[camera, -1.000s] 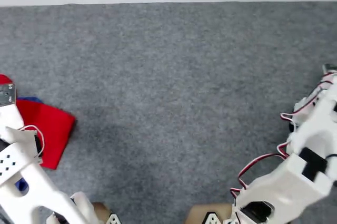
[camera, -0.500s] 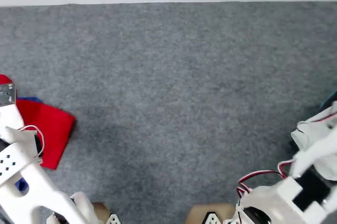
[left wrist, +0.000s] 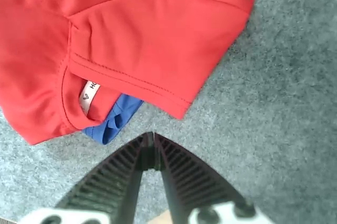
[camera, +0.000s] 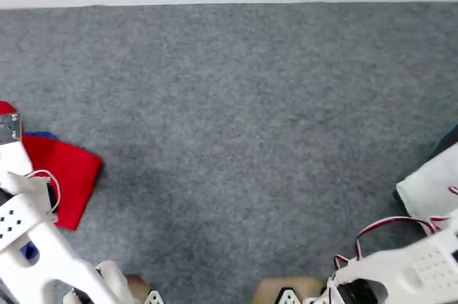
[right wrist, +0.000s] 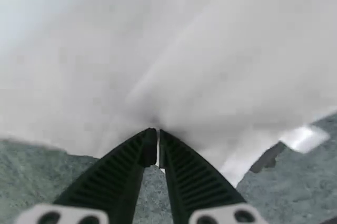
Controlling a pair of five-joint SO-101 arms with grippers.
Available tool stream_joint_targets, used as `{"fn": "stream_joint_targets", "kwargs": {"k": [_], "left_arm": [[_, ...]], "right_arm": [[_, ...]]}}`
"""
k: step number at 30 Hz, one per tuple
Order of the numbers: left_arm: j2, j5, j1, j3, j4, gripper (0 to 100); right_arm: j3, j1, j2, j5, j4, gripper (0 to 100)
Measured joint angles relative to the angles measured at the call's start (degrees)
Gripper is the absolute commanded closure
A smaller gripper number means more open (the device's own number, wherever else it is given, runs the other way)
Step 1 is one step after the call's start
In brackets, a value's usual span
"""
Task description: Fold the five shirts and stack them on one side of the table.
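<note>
Two shirts were found stacked at the left edge of the grey mat (camera: 236, 104). One red shirt (camera: 71, 172) was laid folded on top, and one blue shirt (camera: 39, 134) was left exposed as a narrow strip at its far side. The left arm (camera: 28, 247) was raised over the near part of that pile. The left gripper (left wrist: 152, 149) was held just beside the red collar, above bare mat, with its two jaws pressed together and nothing caught between them.

At the right edge one white shirt (camera: 429, 186) was laid. One dark teal cloth (camera: 449, 136) was glimpsed just beyond it, and whether that was a shirt could not be told. The right arm (camera: 408, 272) was placed at the near right corner. The right gripper (right wrist: 157, 135) was clamped on the white shirt's edge, with creases drawn in toward its tips.
</note>
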Motion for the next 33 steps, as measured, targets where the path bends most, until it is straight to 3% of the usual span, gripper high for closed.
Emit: {"fn": "stream_joint_targets", "kwargs": {"k": [9, 18, 24, 33], "left_arm": [[0.0, 0.0, 0.0, 0.0, 0.0, 99], [0.0, 0.0, 0.0, 0.0, 0.0, 99], [0.0, 0.0, 0.0, -2.5, 0.2, 99], [0.0, -3.3, 0.0, -8.0, -3.2, 85]], "right_arm": [[0.0, 2.0, -5.8, 0.0, 3.0, 98.9], [0.0, -1.6, -19.3, 0.0, 2.9, 98.9], [0.0, -6.6, -27.8, 0.0, 8.6, 98.9], [0.0, -16.2, -30.5, 0.1, 14.5, 98.9]]}}
